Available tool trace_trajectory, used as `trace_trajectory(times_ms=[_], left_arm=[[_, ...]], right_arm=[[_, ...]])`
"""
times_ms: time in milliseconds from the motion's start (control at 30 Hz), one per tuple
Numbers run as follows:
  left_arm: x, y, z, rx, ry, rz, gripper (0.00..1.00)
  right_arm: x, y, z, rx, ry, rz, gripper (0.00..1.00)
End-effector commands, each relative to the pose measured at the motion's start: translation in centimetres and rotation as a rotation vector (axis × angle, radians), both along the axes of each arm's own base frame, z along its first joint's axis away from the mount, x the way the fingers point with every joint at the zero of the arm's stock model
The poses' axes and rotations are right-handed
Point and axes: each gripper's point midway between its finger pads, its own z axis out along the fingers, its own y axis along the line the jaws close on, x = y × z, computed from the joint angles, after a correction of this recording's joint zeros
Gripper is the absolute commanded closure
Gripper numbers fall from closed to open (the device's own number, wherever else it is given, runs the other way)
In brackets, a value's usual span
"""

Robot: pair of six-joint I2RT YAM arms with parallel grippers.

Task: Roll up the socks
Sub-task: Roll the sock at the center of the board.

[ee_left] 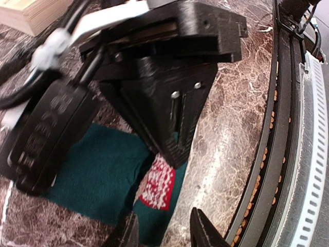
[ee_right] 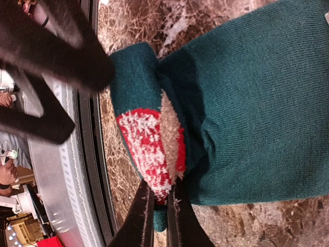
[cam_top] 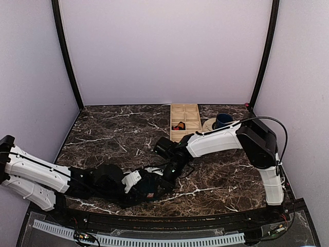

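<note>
Right wrist: jaws pinch the sock (ee_right: 257, 103) at its red patch.

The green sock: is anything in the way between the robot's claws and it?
Nothing visible. The right gripper pinches the sock at its red-and-white patch, and the left gripper sits open at the sock's edge.

A wooden compartment box (cam_top: 185, 110) sits at the marble table's (cam_top: 118, 128) far edge — just beside it, a blue cup (cam_top: 223, 120) on a pale plate (cam_top: 208, 125).
</note>
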Motion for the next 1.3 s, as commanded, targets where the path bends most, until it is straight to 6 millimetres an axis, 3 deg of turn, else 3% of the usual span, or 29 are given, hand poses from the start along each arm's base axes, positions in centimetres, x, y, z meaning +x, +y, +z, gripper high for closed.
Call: trace_trajectory(times_ms=[0, 333, 700, 833, 1133, 1267], left_arm=[[-0.4, -0.9, 0.1, 0.043, -0.026, -0.065, 0.63], [0.0, -0.6, -2.2, 0.182, -0.063, -0.065, 0.62], [0.6, -1.0, -2.7, 0.251, -0.123, -0.078, 0.62], [0.5, -0.9, -3.2, 0.274, -0.116, -0.086, 0.70], [-0.3, -1.4, -3.9, 0.293, -0.071, -0.122, 0.98], [-0.6, -1.3, -4.2, 0.298, -0.044, -0.125, 1.00]], right_arm=[[0.0, -0.1, 0.2, -0.003, 0.040, 0.010, 0.95], [0.0, -0.2, 0.5, -0.002, 0.065, 0.019, 0.96], [-0.2, -0.1, 0.6, -0.001, 0.081, 0.032, 0.96], [-0.2, -0.1, 0.7, 0.001, 0.085, 0.035, 0.96], [-0.1, -0.1, 0.8, 0.004, 0.093, 0.033, 0.96], [0.1, -0.3, 0.7, 0.006, 0.099, 0.018, 0.93]])
